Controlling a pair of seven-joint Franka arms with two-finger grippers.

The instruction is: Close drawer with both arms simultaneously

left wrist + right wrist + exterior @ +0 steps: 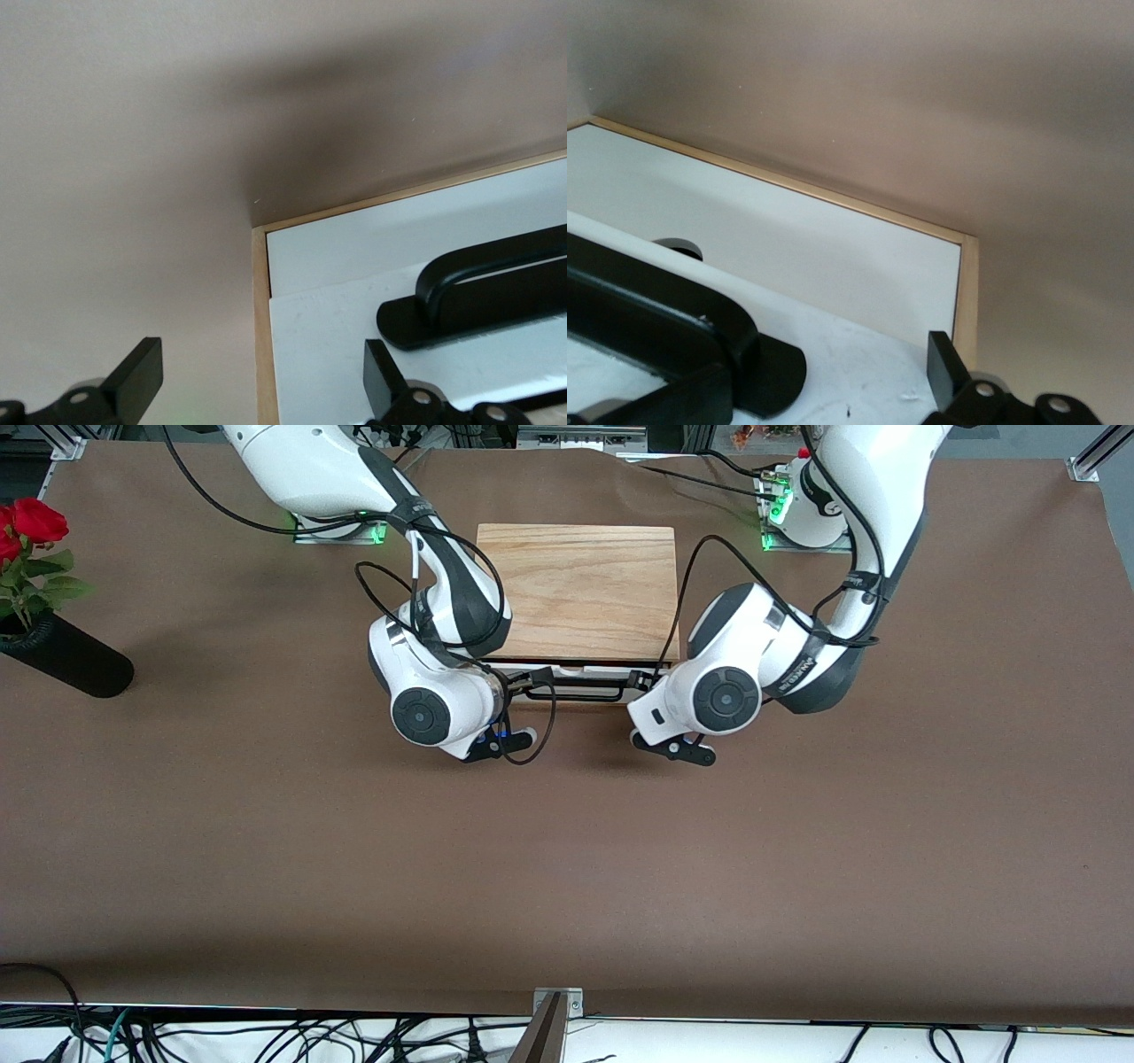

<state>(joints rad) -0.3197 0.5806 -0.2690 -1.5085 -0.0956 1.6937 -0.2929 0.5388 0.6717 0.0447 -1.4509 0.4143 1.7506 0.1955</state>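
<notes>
Centrally on the brown bench (567, 850) a light-wood box (580, 589) is placed, with the drawer (580, 676) seen at the side nearer the front camera, almost flush with the box. Its white front panel (354, 354) and black handle (576, 688) are shown close up in both wrist views.

The left claw (266, 385) is held against the drawer front at the corner toward the left arm's end of the bench, its fingers (137, 372) spread wide, with nothing gripped. The right claw (833, 385) is held at the corner toward the right arm's end, likewise spread wide, one finger lying by the handle foot.

A black vase (66, 655) with red roses (27, 522) is set near the bench edge at the right arm's end.
</notes>
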